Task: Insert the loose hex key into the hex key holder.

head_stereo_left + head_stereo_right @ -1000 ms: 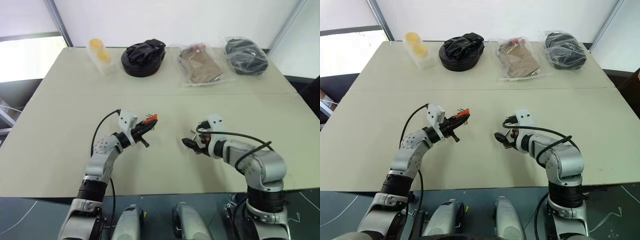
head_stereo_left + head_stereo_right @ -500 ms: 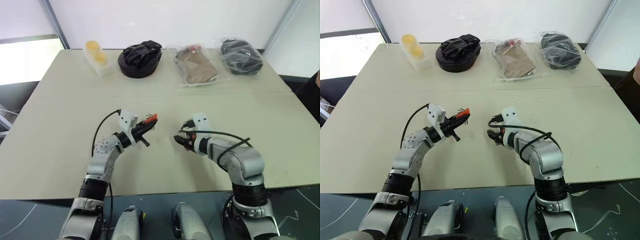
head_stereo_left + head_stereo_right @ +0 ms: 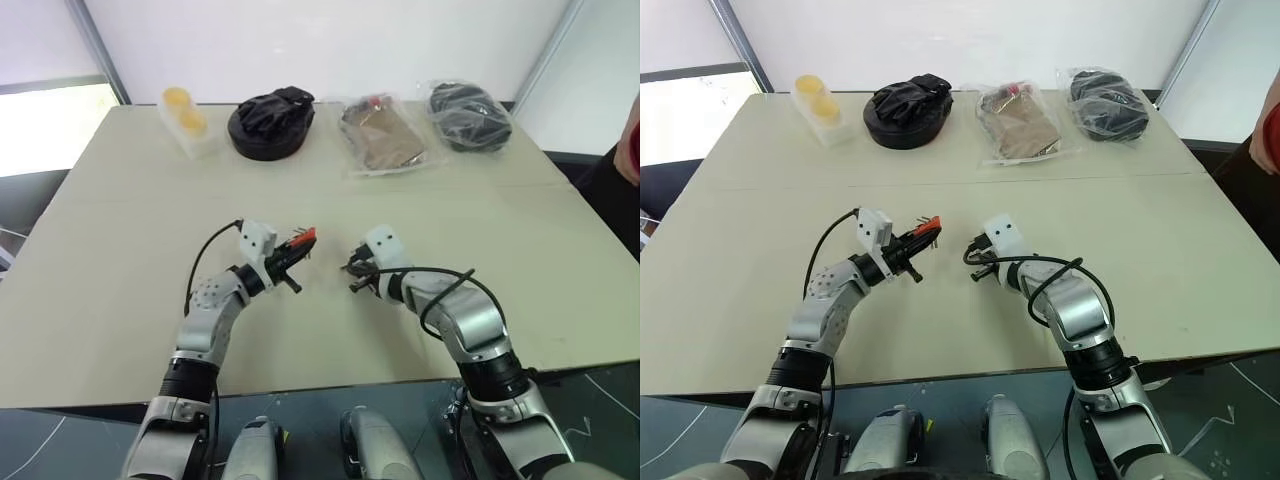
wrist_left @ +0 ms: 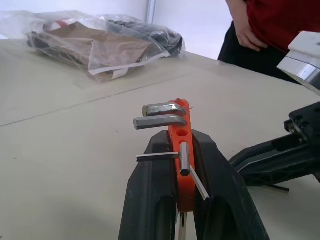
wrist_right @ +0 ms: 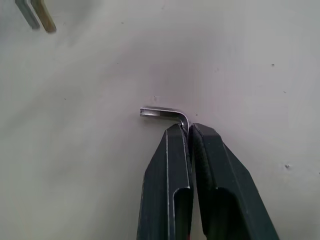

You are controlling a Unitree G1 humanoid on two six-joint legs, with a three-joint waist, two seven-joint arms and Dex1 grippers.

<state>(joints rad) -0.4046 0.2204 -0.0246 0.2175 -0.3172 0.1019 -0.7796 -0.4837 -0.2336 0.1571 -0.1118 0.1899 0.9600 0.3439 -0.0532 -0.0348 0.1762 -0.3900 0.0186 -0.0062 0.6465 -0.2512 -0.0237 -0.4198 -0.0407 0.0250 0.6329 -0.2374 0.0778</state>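
Note:
My left gripper (image 3: 292,256) is shut on the orange hex key holder (image 4: 182,161) and keeps it above the table, with a few short metal keys sticking out sideways. The holder (image 3: 303,240) points toward my right gripper (image 3: 356,278). That right gripper (image 5: 189,128) is shut on the loose hex key (image 5: 162,112), a thin L-shaped rod. Its short bent leg shows just past the fingertips, at or just above the table top; the long leg is hidden between the fingers. The two grippers are a short gap apart.
Along the far edge of the beige table (image 3: 120,250) sit a clear pack of yellow items (image 3: 186,110), a black bundle (image 3: 268,120), a plastic bag with brown contents (image 3: 383,135) and a bag of black cable (image 3: 468,103). A person in red (image 4: 280,22) stands at the far right.
My right gripper moved left toward the holder and closed on the loose hex key. The left gripper kept still with the holder. The head camera shifted.

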